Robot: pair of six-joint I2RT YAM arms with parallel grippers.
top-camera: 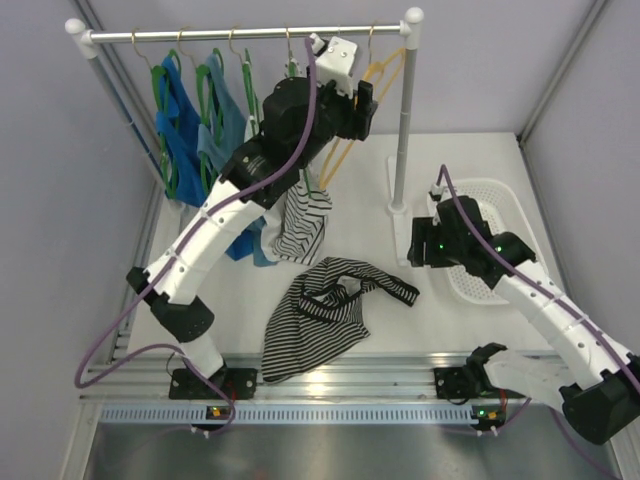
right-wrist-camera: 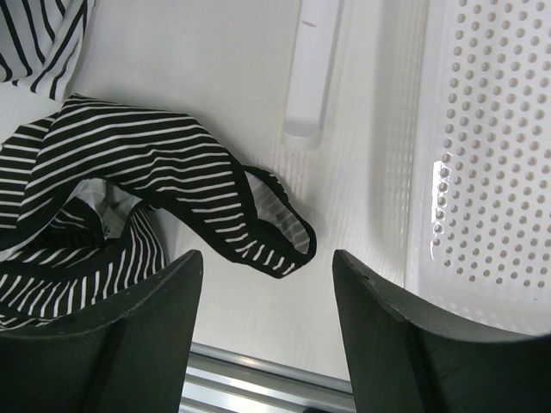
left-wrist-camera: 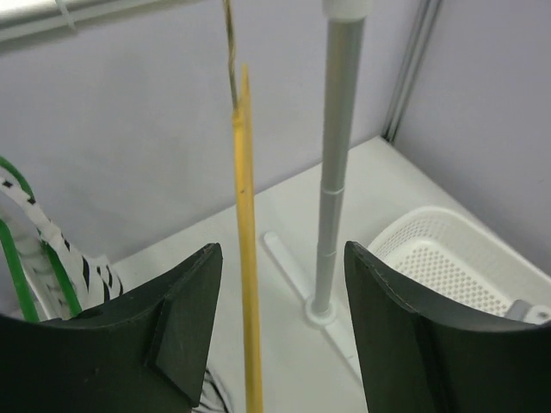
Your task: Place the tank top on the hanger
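Observation:
The dark striped tank top [top-camera: 325, 315] lies crumpled on the table near the front edge; it also shows in the right wrist view [right-wrist-camera: 129, 185]. The yellow-orange hanger [top-camera: 372, 98] hangs from the rail at the right end. My left gripper [top-camera: 362, 108] is raised at the hanger, open, with the hanger's thin edge [left-wrist-camera: 248, 258] standing between its jaws, nearer the left one and not touched. My right gripper [top-camera: 425, 245] is open and empty above the table, just right of the tank top's strap [right-wrist-camera: 275, 245].
A rail [top-camera: 250, 35] on two posts carries green hangers with blue tops [top-camera: 185, 120] and a paler striped top [top-camera: 300, 220]. The right post [left-wrist-camera: 336, 172] stands beyond the hanger. A white perforated basket [top-camera: 510, 210] sits at the right.

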